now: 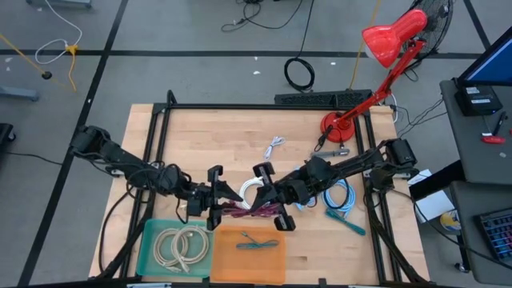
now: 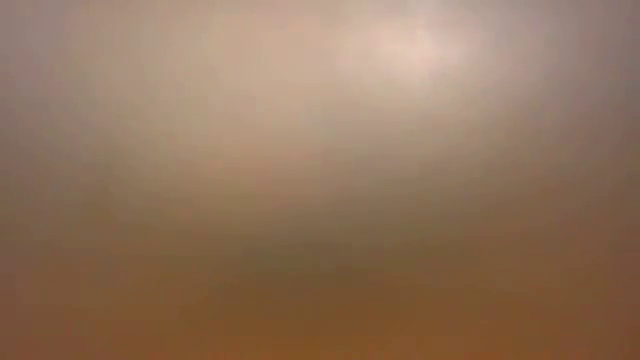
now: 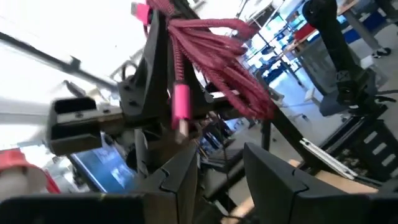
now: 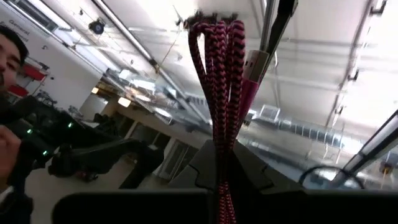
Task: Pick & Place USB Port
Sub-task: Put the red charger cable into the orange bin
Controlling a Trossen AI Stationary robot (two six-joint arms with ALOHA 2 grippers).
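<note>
Nearest the desk's [image 1: 240,128] front edge sit two trays: orange tray [image 1: 276,264] w/ a small teal cable [image 1: 258,244] in it, and touching its side a green tray [image 1: 147,248] holding a coiled beige cable [image 1: 181,246]. Just behind the orange tray both claws meet over the desk, mid-width. Right claw [image 1: 268,210] is clenched on the red cable [image 1: 254,210], a braided red/black bundle; in the right wrist view the bundle [image 4: 219,93] runs straight out from between the dark fingers [image 4: 249,171], strands looped together, pink plug [image 4: 252,78] alongside. Left claw [image 1: 214,200] faces it from the other side of the bundle, fingers [image 3: 180,177] parted, nothing between them; in the left wrist view the cable [image 3: 217,62] hangs beyond the finger gap w/ a pink plug [image 3: 181,106] dangling down, so the left isn't gripping it. Can't tell if a left fingertip touches the bundle in the high view. So the task's thing is off the desk, held by the right claw, above the spot just behind the orange tray. Behind the claws, a white cable [image 1: 250,190] lies on the desk; beside it, toward the right arm's base, a blue cable [image 1: 340,194] coil w/ a teal end. Farther back, another small white cable [image 1: 274,146]. At the far right corner, a red lamp [image 1: 384,44] stands on its round base. Low view shows only blur.
</note>
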